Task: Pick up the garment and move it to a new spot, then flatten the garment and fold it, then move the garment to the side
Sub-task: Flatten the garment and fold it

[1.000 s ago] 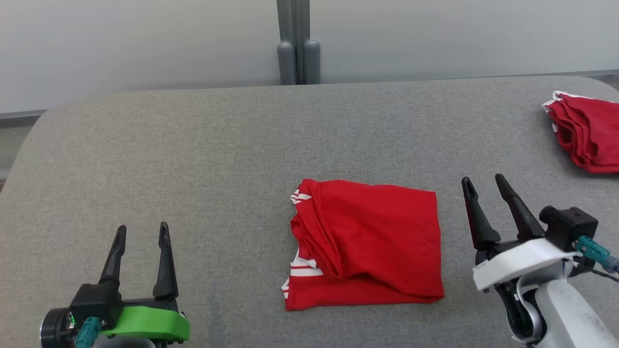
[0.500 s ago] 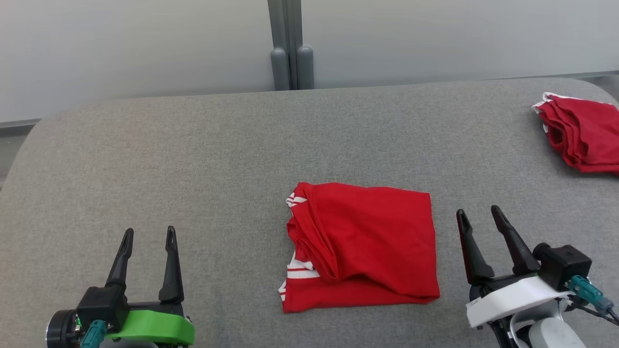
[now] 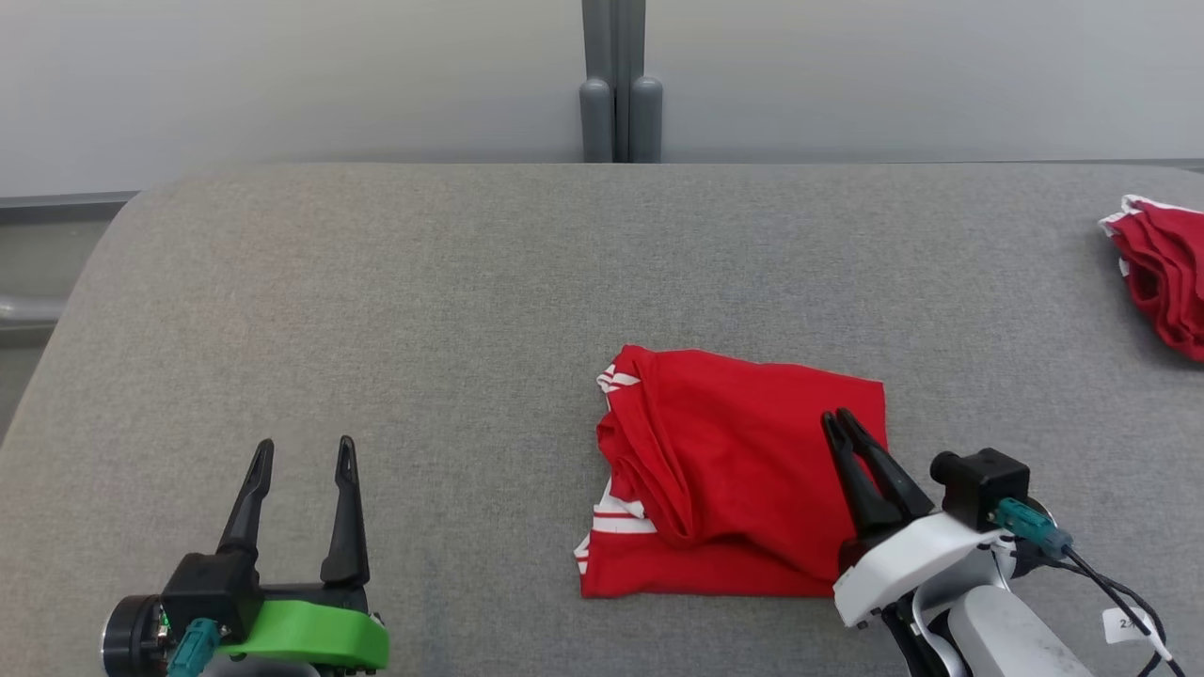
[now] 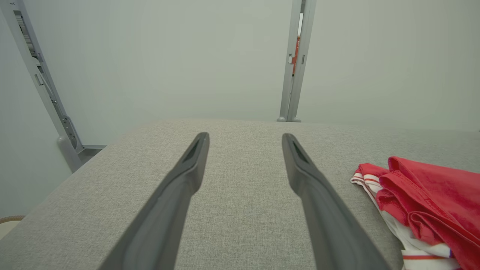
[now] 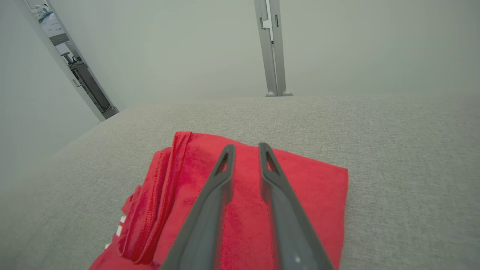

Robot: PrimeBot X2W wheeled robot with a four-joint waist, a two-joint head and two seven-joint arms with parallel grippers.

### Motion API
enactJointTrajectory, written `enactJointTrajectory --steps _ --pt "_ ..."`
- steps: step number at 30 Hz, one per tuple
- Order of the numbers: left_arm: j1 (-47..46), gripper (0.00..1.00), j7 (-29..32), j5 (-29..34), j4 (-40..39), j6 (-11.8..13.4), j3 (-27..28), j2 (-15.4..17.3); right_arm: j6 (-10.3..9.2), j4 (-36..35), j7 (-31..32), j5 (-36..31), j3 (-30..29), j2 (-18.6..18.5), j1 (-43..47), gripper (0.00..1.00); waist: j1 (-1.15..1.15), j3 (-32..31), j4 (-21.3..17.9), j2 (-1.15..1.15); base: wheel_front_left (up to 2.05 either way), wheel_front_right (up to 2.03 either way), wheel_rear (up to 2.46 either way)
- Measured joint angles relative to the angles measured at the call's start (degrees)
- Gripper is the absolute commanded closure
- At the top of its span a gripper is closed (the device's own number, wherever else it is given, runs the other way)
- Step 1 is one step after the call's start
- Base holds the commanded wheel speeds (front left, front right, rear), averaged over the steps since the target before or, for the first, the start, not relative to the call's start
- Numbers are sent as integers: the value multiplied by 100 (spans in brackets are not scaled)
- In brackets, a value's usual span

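The garment (image 3: 734, 470) is a red shirt with white trim, folded into a rough square on the grey table (image 3: 376, 310). My right gripper (image 3: 837, 418) hovers over the garment's right part, its fingers drawn nearly together with nothing between them. In the right wrist view the gripper (image 5: 245, 148) shows a thin gap above the red cloth (image 5: 180, 180). My left gripper (image 3: 306, 444) stands open at the lower left, well apart from the garment. In the left wrist view its wide-spread fingers point over bare table around the gripper (image 4: 245, 137), with the garment (image 4: 431, 202) off to the right.
Another folded red garment (image 3: 1162, 273) lies at the table's far right edge. A grey post (image 3: 621, 85) stands behind the table against a pale wall. The table's left corner is rounded.
The head camera has shifted. My right gripper has moved left from beside the garment to over its right part, and its fingers have closed in. The left gripper has stayed open.
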Motion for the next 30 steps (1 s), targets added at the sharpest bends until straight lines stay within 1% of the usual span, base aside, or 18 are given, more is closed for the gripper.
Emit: enactJointTrajectory --steps 3,8,12,15,21,25,30 --pt "-37 0 0 -1 3 4 -21 0 0 415 -1 -8 108 30 -224 100 0 51 110 0 0 0 0" --pt "-109 0 0 -16 5 5 -74 0 0 1303 -1 -49 269 110 -567 100 0 154 286 0 0 0 0" --pt "-185 0 0 -47 26 12 -171 0 1 1886 -1 -48 352 232 -820 100 0 249 422 0 0 0 0" --pt "-239 0 0 -91 31 29 -229 0 0 2137 -1 -20 465 294 -912 100 0 304 532 0 0 0 0" --pt "-249 0 0 -145 30 62 -260 0 0 2442 -2 -2 811 437 -1034 100 0 390 727 0 0 0 0" --pt "-258 0 0 -160 30 65 -275 0 -1 2465 -3 51 1145 503 -1064 100 0 426 808 0 0 0 0" --pt "-268 0 0 -186 29 89 -287 0 -2 2316 -3 183 1606 537 -1084 100 0 418 845 0 0 0 0"
